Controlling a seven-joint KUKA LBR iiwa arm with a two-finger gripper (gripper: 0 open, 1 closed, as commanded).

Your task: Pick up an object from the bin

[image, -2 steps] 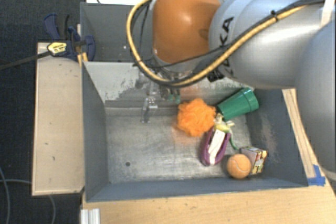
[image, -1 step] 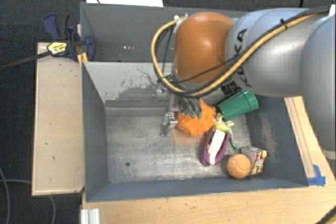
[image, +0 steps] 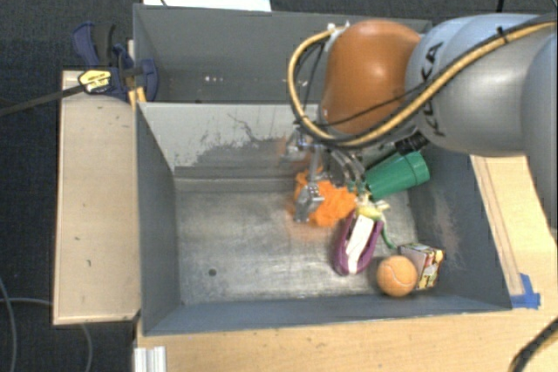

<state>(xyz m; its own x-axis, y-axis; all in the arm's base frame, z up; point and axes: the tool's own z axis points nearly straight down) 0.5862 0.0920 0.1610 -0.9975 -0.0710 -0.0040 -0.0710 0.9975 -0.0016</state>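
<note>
Camera view, starting at the bin's (image: 218, 231) near wall: an orange ball (image: 397, 276) lies close to the near right corner. A small printed box (image: 426, 263) touches it on the side toward the right wall. Just behind them, a purple, eggplant-shaped thing with a white patch (image: 355, 242) lies tilted, its pale yellow-green tip (image: 373, 207) pointing toward the far wall.

Further in, around the middle of the floor, sits a crumpled bright orange thing (image: 333, 203). The gripper (image: 310, 203) is down at its left edge and seems to touch it. How wide the gripper stands cannot be told, since the wrist above hides most of it, nor can it be told whether anything is gripped.

Behind the purple thing, toward the right wall, a green cup-like cylinder (image: 398, 173) lies on its side, partly under the arm. The left half of the floor is bare scratched metal.

Above the far half of the bin hangs the orange wrist cover (image: 370, 74) with looped cables, and the grey arm (image: 493, 83) runs off over the right wall.
</note>
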